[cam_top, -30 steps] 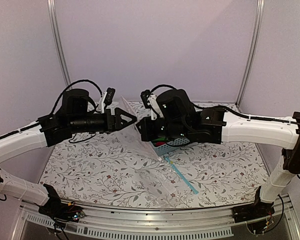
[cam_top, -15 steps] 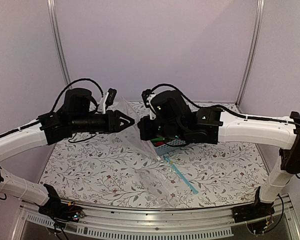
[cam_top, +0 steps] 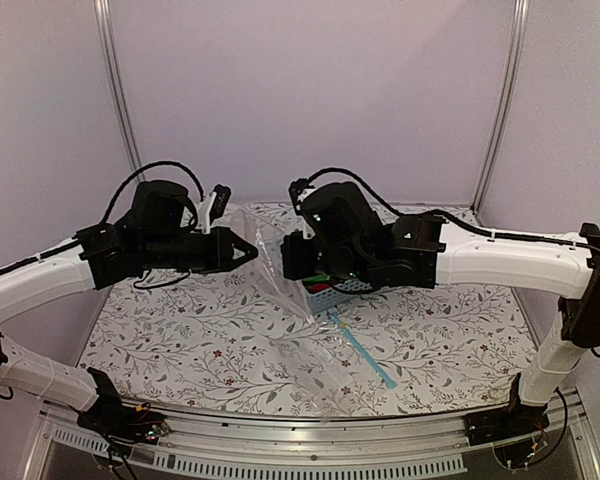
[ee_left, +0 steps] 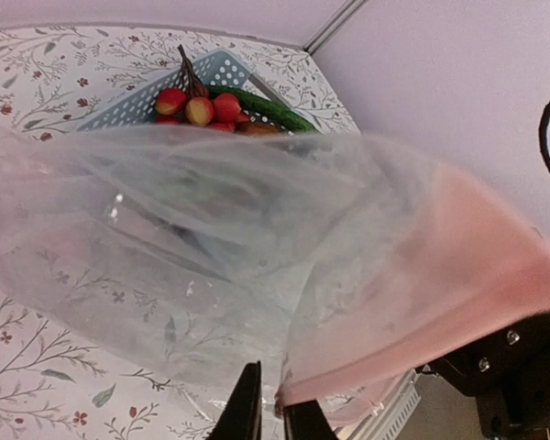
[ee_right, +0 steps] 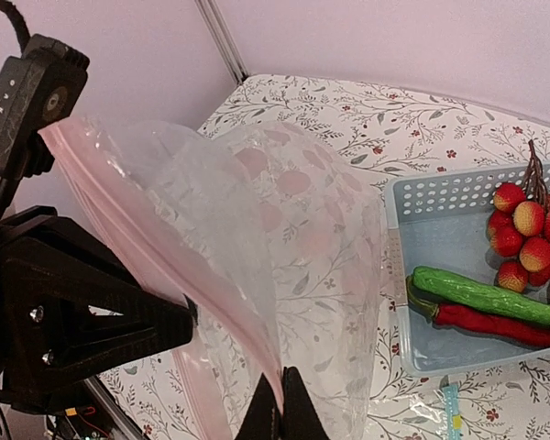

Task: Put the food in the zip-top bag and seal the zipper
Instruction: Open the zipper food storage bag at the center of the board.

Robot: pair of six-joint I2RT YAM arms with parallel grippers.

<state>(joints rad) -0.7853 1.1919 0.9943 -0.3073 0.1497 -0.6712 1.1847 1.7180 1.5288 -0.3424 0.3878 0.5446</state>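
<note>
The left gripper (ee_left: pixel 273 417) and right gripper (ee_right: pixel 280 414) each pinch the zipper (ee_left: pixel 477 275) of the zip-top bag (ee_left: pixel 192 229). The food (ee_left: pixel 202 108) lies beyond the right one.

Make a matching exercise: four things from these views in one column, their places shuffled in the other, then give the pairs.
1 zip-top bag
2 red chili
3 fruit bunch
4 teal-blue strip

A lying on the table
B in the basket, alongside a green vegetable
C pinched by left claw and right claw
D in the basket, on a brown stem

Pairs: 1-C, 2-B, 3-D, 4-A
</note>
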